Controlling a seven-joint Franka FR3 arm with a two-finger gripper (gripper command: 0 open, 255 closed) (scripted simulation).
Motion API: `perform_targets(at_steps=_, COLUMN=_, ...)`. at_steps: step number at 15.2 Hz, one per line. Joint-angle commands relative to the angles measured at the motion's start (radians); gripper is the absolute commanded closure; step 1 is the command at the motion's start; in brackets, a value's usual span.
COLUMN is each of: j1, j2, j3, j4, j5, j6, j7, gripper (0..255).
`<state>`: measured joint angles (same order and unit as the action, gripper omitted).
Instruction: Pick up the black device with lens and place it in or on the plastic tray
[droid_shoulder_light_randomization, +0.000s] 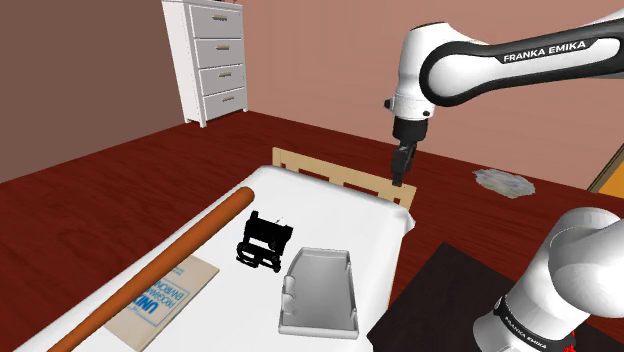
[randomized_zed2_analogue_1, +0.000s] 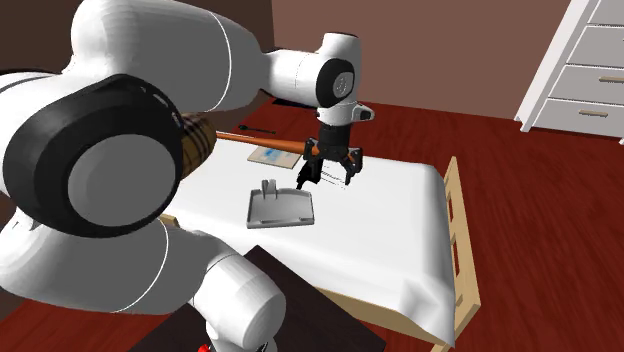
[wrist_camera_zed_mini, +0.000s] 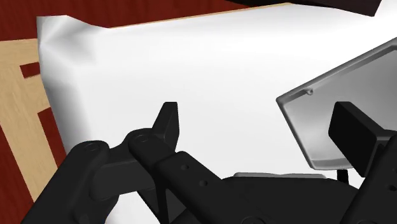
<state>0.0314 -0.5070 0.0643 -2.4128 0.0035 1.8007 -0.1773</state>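
Observation:
The black device with a lens (droid_shoulder_light_randomization: 264, 243) lies on the white bed sheet (droid_shoulder_light_randomization: 340, 215), just beside the grey tray (droid_shoulder_light_randomization: 320, 290) on the side toward the shoulder view's left. My gripper (droid_shoulder_light_randomization: 401, 184) hangs well above the bed's corner near the wooden bed end, far from the device and up to the right of it in the shoulder view. It is open with nothing between its fingers (wrist_camera_zed_mini: 167, 124). In the wrist view the gripper (wrist_camera_zed_mini: 259, 118) looks down on white sheet, with the tray (wrist_camera_zed_mini: 343, 95) beside one finger. The second exterior view has the gripper (randomized_zed2_analogue_1: 330, 178) above and behind the tray (randomized_zed2_analogue_1: 282, 206).
A long brown roll (droid_shoulder_light_randomization: 160, 270) lies along the bed's far side next to a flat blue-and-tan box (droid_shoulder_light_randomization: 165, 300). The wooden bed end (droid_shoulder_light_randomization: 340, 176) stands off to one side of the gripper. A white dresser (droid_shoulder_light_randomization: 215, 55) is by the wall, and a crumpled grey thing (droid_shoulder_light_randomization: 503, 182) lies on the red floor.

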Motion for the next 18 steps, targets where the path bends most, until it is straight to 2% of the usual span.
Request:
perform_targets(at_steps=1, j1=0.014, j2=0.082, j3=0.006, j4=0.031, j5=0.010, j6=0.053, j7=-0.021, gripper=0)
perform_targets(at_steps=9, j1=0.066, j2=0.369, j3=0.036, j4=0.165, j5=0.045, j6=0.207, j7=-0.104, gripper=0)
perform_targets(at_steps=18, j1=0.118, j2=0.683, j3=0.087, j4=0.388, j5=0.061, j6=0.300, j7=-0.187, gripper=0)
